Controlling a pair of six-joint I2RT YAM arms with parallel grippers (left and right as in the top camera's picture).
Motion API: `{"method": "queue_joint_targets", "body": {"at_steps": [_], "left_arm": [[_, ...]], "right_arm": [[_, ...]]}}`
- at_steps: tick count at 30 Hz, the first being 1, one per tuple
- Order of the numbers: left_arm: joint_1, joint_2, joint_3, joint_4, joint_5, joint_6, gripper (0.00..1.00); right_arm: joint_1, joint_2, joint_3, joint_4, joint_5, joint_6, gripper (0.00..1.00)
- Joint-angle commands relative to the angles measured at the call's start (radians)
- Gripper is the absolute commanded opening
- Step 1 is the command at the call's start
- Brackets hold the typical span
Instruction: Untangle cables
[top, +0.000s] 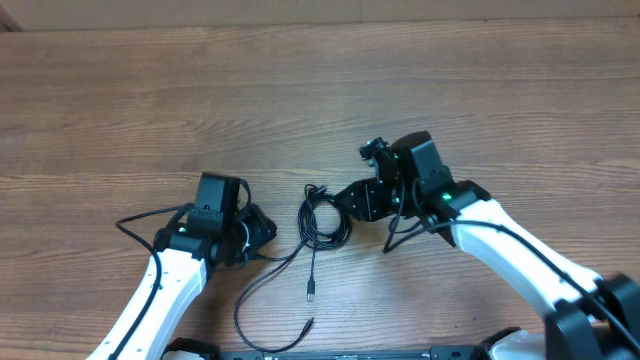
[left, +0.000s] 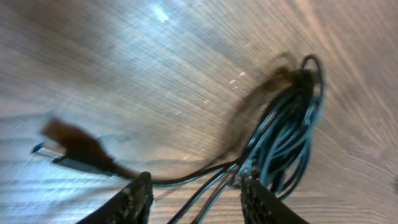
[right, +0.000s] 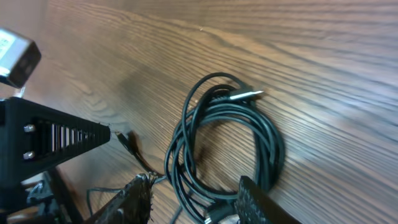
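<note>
Near left on the table (top: 300, 80): left gripper (top: 262, 228), jaws spread, just left of the coiled cables (top: 322, 215). Just right of that coil: right gripper (top: 345, 200), spread too. Only from the left wrist: strands between the fingers (left: 134, 199), blurred plug (left: 68, 143) left. Only from the right wrist: silver-tipped plug (right: 245, 95) atop the coil.

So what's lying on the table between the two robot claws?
The coiled black cables, with loose plug ends trailing out; the overhead view shows it best.
</note>
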Motion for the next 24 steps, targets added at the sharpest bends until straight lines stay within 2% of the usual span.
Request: {"method": "queue_joint_targets", "body": {"at_steps": [1, 5, 9, 17, 24], "left_arm": [[-0.043, -0.007, 0.008, 0.03, -0.044, 0.002, 0.48], [-0.063, -0.002, 0.008, 0.024, -0.114, 0.002, 0.49], [-0.062, 0.002, 0.008, 0.023, -0.117, 0.001, 0.51], [-0.062, 0.002, 0.008, 0.023, -0.122, -0.003, 0.54], [-0.062, 0.002, 0.008, 0.022, -0.121, -0.002, 0.57]], "right_arm": [[0.029, 0.07, -0.008, 0.056, -0.121, -0.016, 0.4], [0.067, 0.117, -0.008, 0.083, -0.124, -0.016, 0.37], [0.106, 0.127, -0.008, 0.103, -0.097, -0.016, 0.34], [0.167, 0.131, -0.008, 0.126, 0.134, 0.04, 0.32], [0.169, 0.218, -0.008, 0.215, 0.154, 0.068, 0.28]]}}
